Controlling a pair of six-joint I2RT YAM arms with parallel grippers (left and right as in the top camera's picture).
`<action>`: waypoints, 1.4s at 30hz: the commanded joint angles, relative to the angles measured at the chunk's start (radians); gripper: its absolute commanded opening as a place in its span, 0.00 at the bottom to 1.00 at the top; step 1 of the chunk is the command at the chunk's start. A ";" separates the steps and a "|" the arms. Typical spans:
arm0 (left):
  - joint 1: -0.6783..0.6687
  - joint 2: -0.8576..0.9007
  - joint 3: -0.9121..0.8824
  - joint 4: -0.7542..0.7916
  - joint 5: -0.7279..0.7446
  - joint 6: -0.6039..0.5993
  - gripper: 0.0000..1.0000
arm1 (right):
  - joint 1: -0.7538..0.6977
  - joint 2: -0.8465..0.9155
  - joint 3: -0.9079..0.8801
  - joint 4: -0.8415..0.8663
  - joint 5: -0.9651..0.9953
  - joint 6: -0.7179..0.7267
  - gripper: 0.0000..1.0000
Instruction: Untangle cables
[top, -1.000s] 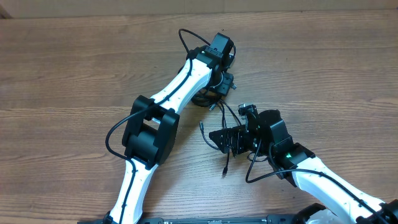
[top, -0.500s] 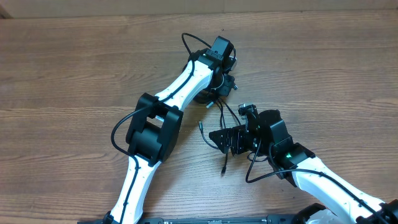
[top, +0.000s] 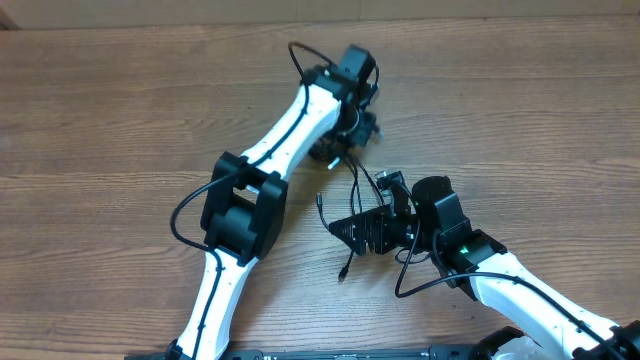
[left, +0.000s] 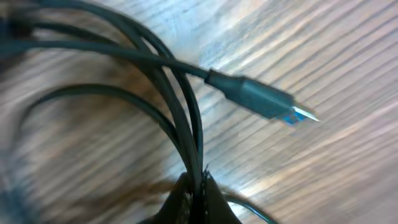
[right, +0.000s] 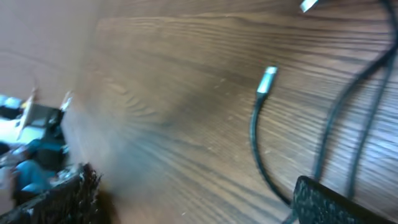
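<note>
Toward the far middle of the worktop (top: 520, 120), the left end effector (left: 198, 185) is clamped on the cables (left: 180, 112). The right end effector (right: 193, 199) gapes apart nearby. Most untangling looks undone.

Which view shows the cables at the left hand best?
Left wrist: the cables fill the frame, with several strands pinched in the shut left hand and one plug sharp. Overhead shows them only as tiny thin strands. The blurred right wrist view shows a few strands and a plug tip.
</note>
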 joint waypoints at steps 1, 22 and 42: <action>0.027 -0.093 0.155 -0.097 0.016 -0.012 0.04 | 0.004 0.002 -0.001 0.050 -0.164 0.004 1.00; 0.104 -0.349 0.262 -0.349 0.183 0.032 0.04 | -0.054 0.002 -0.001 0.377 0.076 0.612 1.00; 0.106 -0.355 0.262 -0.360 0.291 0.102 0.04 | -0.061 0.046 -0.001 0.421 0.167 0.959 0.80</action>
